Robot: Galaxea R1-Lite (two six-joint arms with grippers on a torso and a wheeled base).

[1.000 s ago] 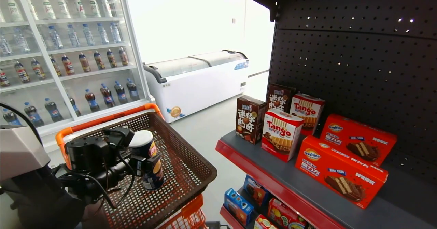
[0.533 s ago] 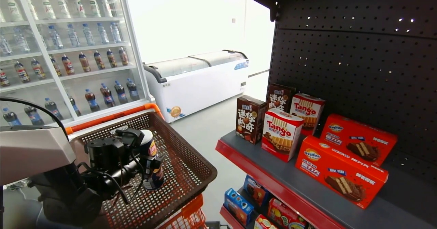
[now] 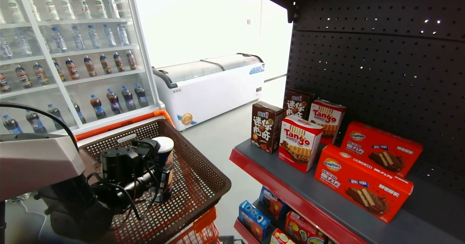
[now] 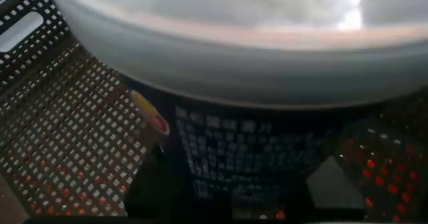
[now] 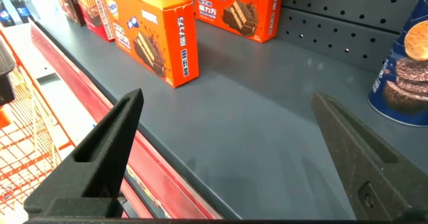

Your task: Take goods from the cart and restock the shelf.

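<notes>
Can of chips [image 3: 167, 158] upright inside the brown mesh basket [image 3: 209, 166] of the cart, white lid up, near the basket's middle; can't tell if its base touches the basket floor. Left gripper [image 3: 160, 173] comes in from the side at mid-height, fingers closed against the can body, firm hold. Left wrist view: can [image 4: 247, 150] right under the camera, lid rim across the top, basket mesh [image 4: 60, 130] around it. Basket walls stand on all sides of the can, and the orange cart handle [image 3: 120, 123] is on the far side. A strip of floor separates the basket rim from the shelf [image 3: 327, 202] and its red front edge [image 3: 290, 196]. On the shelf: brown boxes [image 3: 266, 127], wafer boxes [image 3: 299, 142], orange boxes [image 3: 363, 182] in a row from the far end, with a bare grey strip along the front. Right gripper [image 5: 227, 97] hangs over the shelf [image 5: 267, 137], fingers spread wide, holding nothing; below it is a bare patch between an orange box [image 5: 150, 33] and a blue cookie tub [image 5: 404, 77].
</notes>
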